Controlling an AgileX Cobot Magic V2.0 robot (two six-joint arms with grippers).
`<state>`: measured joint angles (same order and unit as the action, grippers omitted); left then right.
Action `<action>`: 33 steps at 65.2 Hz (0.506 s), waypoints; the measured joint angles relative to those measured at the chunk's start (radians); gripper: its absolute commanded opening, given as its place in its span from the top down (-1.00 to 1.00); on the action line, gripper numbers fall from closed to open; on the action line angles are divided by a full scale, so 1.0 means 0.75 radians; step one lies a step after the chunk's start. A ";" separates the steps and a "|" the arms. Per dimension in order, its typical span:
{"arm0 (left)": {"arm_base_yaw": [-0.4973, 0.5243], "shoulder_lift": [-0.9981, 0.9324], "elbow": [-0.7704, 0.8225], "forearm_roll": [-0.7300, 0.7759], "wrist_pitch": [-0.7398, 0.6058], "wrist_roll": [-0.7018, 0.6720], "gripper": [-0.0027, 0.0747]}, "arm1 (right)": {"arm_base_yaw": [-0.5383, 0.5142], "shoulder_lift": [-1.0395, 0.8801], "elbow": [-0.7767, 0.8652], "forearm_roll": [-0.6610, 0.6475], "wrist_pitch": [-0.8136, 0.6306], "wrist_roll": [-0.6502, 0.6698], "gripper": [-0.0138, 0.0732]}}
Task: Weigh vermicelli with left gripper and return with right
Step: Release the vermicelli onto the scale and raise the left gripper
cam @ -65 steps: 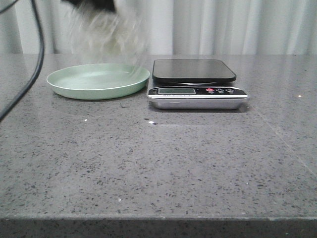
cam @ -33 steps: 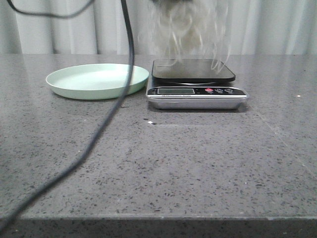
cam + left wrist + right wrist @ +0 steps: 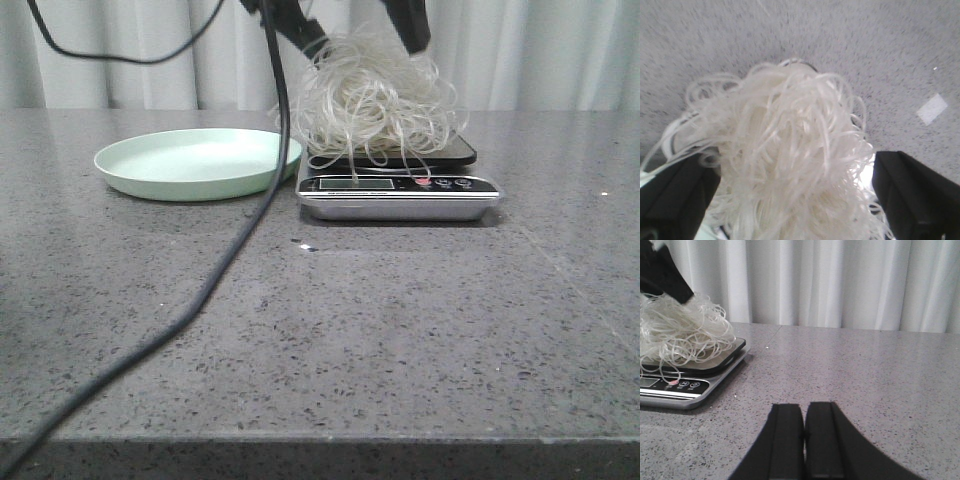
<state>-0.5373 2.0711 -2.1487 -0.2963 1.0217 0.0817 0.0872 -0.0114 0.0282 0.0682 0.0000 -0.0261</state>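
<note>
The vermicelli (image 3: 370, 100) is a fluffy whitish nest resting on the black platform of the kitchen scale (image 3: 400, 195). My left gripper (image 3: 358, 35) hangs right over it, its black fingers (image 3: 305, 35) spread wide on either side of the nest's top. In the left wrist view the vermicelli (image 3: 785, 150) fills the space between the fingers (image 3: 915, 195), with a gap showing at one side of my left gripper (image 3: 792, 200). My right gripper (image 3: 803, 410) is shut and empty, low over the table to the right of the scale (image 3: 685, 387), where the vermicelli (image 3: 680, 332) also shows.
The pale green plate (image 3: 195, 160) sits empty just left of the scale. The left arm's thick black cable (image 3: 240, 240) hangs down across the plate's right edge and runs to the table's front left corner. White curtains hang behind the table.
My left gripper carried the vermicelli from above the plate rightward and down onto the scale. Its fingers now stand spread apart. The cable swung to the right with it.
</note>
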 measured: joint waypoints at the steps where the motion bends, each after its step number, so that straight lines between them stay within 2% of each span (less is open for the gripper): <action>1: 0.004 -0.015 -0.003 0.009 0.006 0.000 -0.75 | 0.000 0.000 0.000 0.000 0.000 0.000 0.27; 19: 0.085 -0.347 0.018 0.154 0.046 0.011 -0.45 | 0.000 0.000 0.000 0.000 0.000 0.000 0.27; 25: 0.115 -0.510 0.153 0.202 0.025 0.023 -0.33 | 0.000 0.000 0.000 0.000 0.000 0.000 0.27; 33: 0.154 -0.727 0.455 0.210 -0.068 0.032 -0.23 | 0.000 0.000 0.000 0.000 0.000 0.000 0.27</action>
<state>-0.4218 1.5256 -1.8071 -0.1387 0.9705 0.1055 0.0872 -0.0114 0.0282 0.0682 0.0000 -0.0261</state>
